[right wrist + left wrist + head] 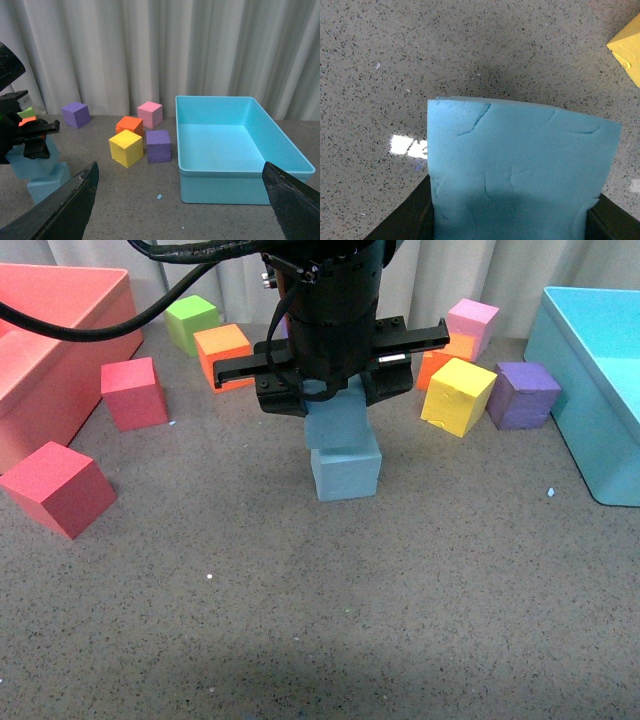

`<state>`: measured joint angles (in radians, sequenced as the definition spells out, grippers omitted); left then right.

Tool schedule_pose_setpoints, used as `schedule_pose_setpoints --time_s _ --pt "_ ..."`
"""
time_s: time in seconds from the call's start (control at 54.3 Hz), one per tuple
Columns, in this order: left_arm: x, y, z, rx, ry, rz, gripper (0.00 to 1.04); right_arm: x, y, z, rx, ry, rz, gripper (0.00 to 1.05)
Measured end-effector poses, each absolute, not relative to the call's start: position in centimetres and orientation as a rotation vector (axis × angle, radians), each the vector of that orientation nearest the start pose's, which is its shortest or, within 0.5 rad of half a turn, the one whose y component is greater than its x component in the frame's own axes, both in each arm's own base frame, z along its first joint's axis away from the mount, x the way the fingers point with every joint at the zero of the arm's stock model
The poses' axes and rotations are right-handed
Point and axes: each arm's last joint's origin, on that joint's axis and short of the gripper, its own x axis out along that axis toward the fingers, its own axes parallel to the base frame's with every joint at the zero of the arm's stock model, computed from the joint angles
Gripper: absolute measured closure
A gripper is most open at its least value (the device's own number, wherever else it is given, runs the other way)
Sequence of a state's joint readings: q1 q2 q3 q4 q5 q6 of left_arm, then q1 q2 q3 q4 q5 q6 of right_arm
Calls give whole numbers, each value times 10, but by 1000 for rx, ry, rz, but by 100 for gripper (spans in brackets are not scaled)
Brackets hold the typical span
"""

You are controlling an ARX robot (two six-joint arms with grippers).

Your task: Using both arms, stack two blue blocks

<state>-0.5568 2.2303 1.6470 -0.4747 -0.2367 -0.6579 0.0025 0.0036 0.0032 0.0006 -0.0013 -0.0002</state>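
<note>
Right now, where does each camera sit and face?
Front: body-mounted, facing down at left end effector holding upper blue block on lower blue block.
Left wrist: left arm, facing down past upper blue block; jaw tips show.
Right wrist: right arm, facing turquoise bin; open right end effector shows.
Shared: front and right wrist see the stack.

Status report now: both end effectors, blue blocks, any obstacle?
Left end effector shut on upper blue block. It sits on lower blue block, slightly offset. Right end effector open, away. Yellow cube apart from stack.
</note>
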Motion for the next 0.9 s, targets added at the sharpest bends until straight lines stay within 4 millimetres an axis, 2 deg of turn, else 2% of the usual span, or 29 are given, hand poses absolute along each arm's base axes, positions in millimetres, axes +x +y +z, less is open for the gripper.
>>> schedule_pose_setpoints --time_s 0.258,0.903 --pt "403 -243 138 -185 1032 48 57 98 0 164 0 0 3 9" --pt "400 -254 139 -209 1076 77 57 98 0 164 0 0 3 9"
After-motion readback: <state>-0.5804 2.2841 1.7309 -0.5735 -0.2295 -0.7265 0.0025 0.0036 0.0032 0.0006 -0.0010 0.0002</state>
